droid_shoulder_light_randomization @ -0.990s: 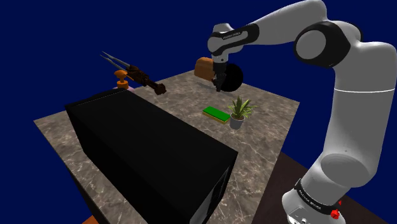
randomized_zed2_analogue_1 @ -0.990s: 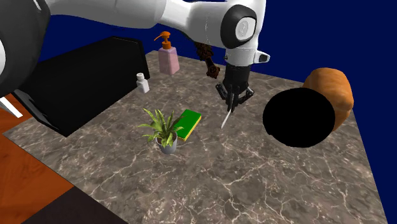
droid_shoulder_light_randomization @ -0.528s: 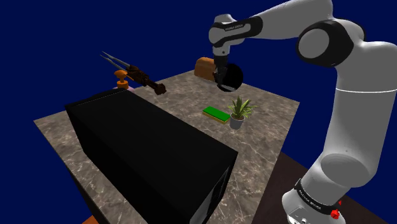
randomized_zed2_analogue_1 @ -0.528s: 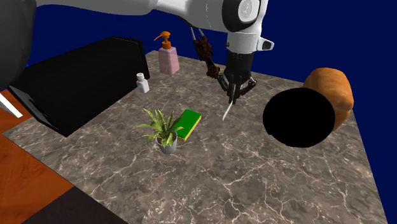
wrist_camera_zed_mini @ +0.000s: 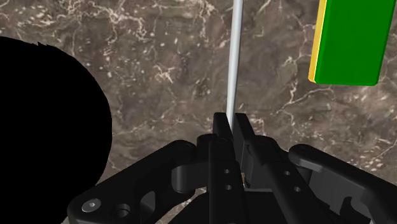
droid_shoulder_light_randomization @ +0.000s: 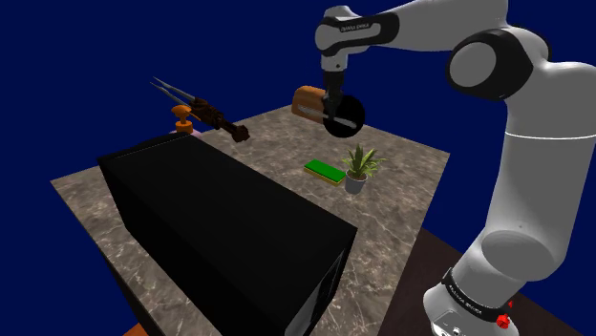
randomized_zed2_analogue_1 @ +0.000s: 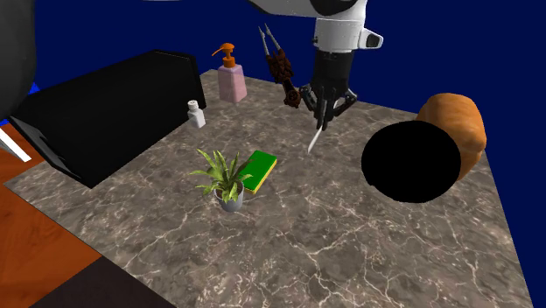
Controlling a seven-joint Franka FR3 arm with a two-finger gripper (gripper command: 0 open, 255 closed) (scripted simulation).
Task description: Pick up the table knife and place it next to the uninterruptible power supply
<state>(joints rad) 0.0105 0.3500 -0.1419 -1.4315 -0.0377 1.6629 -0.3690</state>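
Observation:
A thin silvery table knife (randomized_zed2_analogue_1: 313,140) is held roughly level in my gripper (randomized_zed2_analogue_1: 325,112), well above the marble table (randomized_zed2_analogue_1: 367,236). In the wrist view the two fingers are shut on the knife's handle end and the blade (wrist_camera_zed_mini: 235,57) runs straight out from the gripper (wrist_camera_zed_mini: 230,122). The uninterruptible power supply is a big black box (droid_shoulder_light_randomization: 220,224) on the near part of the table in the shoulder view, far from my gripper (droid_shoulder_light_randomization: 331,107). In the second exterior view the black box (randomized_zed2_analogue_1: 96,109) lies at the left.
Below the knife lie a green block with a yellow edge (randomized_zed2_analogue_1: 260,171) and a potted plant (randomized_zed2_analogue_1: 226,182). A black disc (randomized_zed2_analogue_1: 411,162) and a brown loaf (randomized_zed2_analogue_1: 457,118) stand to the right. A soap dispenser (randomized_zed2_analogue_1: 231,77), a small white bottle (randomized_zed2_analogue_1: 198,114) and brown tongs (randomized_zed2_analogue_1: 278,63) stand behind.
My gripper has risen step by step with the knife clasped in it, so the blade tip is higher over the table. Nothing else has moved.

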